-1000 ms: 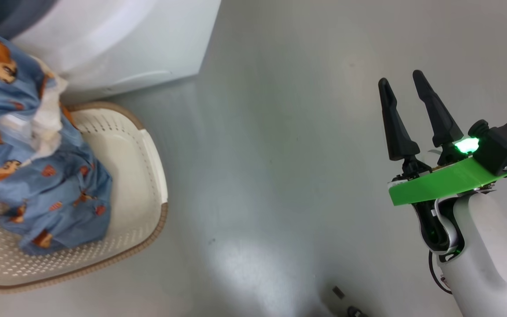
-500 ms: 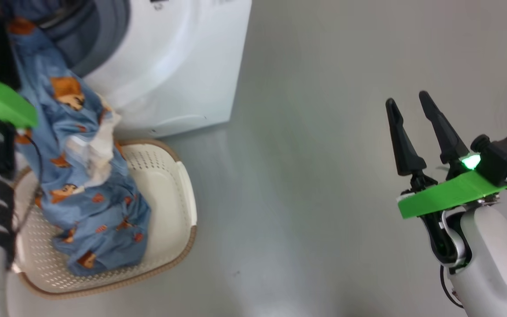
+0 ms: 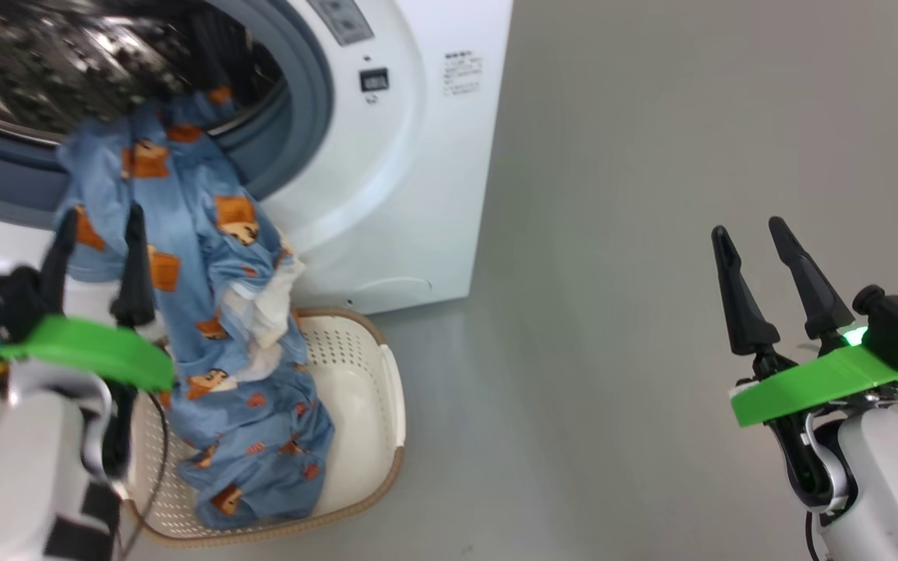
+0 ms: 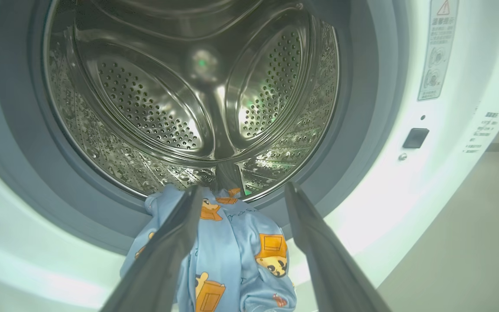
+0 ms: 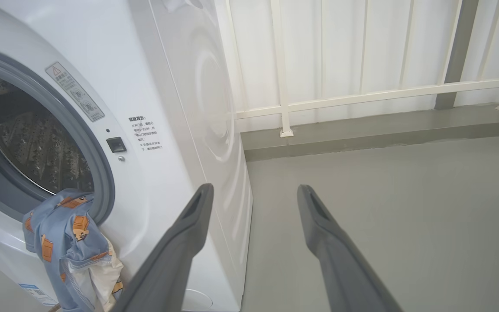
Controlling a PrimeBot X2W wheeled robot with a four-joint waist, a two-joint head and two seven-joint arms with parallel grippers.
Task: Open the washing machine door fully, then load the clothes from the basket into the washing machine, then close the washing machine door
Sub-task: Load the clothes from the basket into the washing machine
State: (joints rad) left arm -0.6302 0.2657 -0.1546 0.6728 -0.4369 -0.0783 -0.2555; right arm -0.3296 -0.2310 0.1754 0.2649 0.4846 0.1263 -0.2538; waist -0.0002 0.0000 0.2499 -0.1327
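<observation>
The white washing machine [image 3: 418, 156] stands with its drum [image 4: 189, 86] exposed; its door is out of view. Light blue printed clothes [image 3: 207, 257] hang from the blue-grey seal down into the cream basket [image 3: 387, 389] on the floor in front. My left gripper [image 3: 100, 227] is open just before the draped clothes, holding nothing. In the left wrist view the left gripper [image 4: 244, 188] points into the drum with the clothes [image 4: 232, 242] below its tips. My right gripper [image 3: 747, 226] is open over bare floor, far right of the basket. The right gripper [image 5: 254, 187] faces the machine's [image 5: 167, 86] right corner.
Grey floor [image 3: 613, 312] spreads to the right of the machine. In the right wrist view a white railing [image 5: 362, 93] on a raised kerb runs behind the machine. A blue label sticker [image 5: 33, 292] sits low on the machine's front.
The head camera has swung up toward the machine, shifting the whole picture. My left gripper has drawn back from the drum mouth, open, and the clothes stay draped over the seal.
</observation>
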